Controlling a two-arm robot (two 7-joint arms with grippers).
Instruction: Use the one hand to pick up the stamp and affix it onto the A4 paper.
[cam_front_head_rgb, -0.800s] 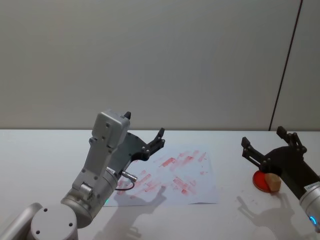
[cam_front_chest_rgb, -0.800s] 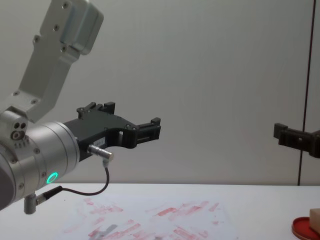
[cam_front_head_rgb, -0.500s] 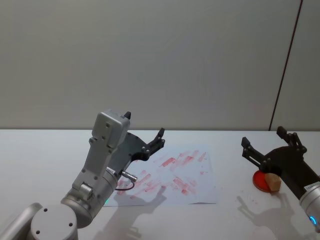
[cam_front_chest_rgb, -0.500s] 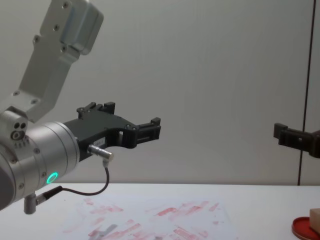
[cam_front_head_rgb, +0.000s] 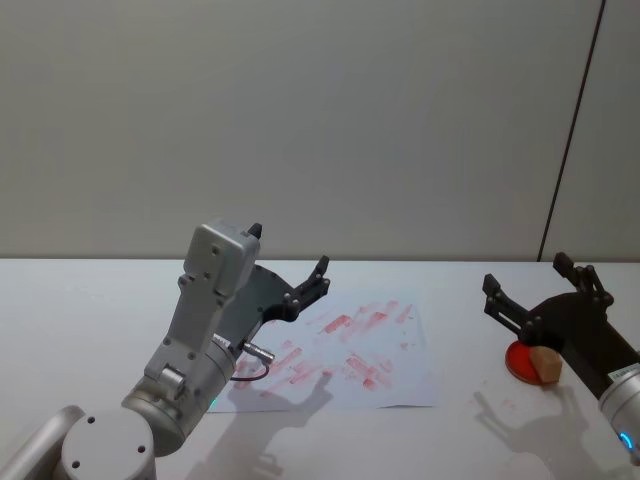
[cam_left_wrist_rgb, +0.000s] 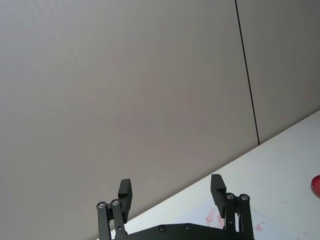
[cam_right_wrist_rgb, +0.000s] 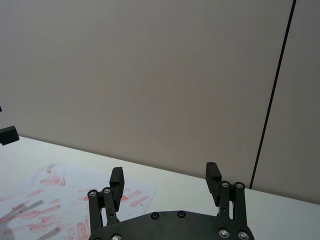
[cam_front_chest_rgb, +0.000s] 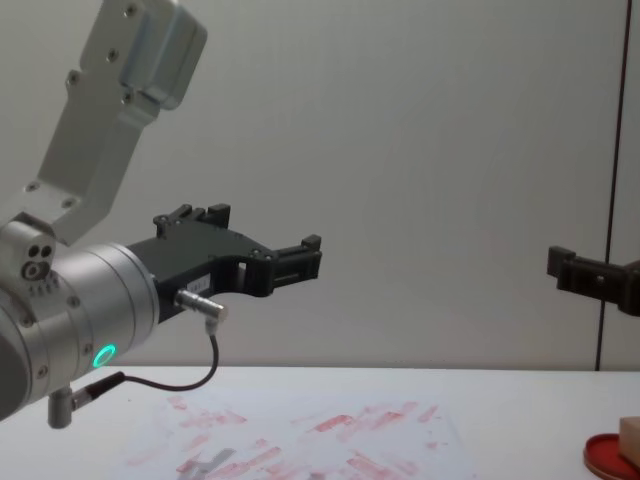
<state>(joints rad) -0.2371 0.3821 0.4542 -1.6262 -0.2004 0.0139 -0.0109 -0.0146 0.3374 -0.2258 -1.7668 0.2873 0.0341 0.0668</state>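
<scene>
At the counter's (cam_front_head_rgb: 80, 300) right end I log the stamp (cam_front_head_rgb: 545, 364) on the red ink pad (cam_front_head_rgb: 518, 362), long axis unclear. The right gripper (cam_front_head_rgb: 525, 272) is spread in the air above it, and the left gripper (cam_front_head_rgb: 289, 248) is spread over the paper (cam_front_head_rgb: 385, 345).

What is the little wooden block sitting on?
The stamp sits on a round red ink pad on the white table. Its underside and the pad beneath it are covered, so I can't see them.

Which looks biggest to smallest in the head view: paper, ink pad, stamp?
1. Paper.
2. Ink pad and stamp: about alike, since the stamp covers part of the pad.
</scene>
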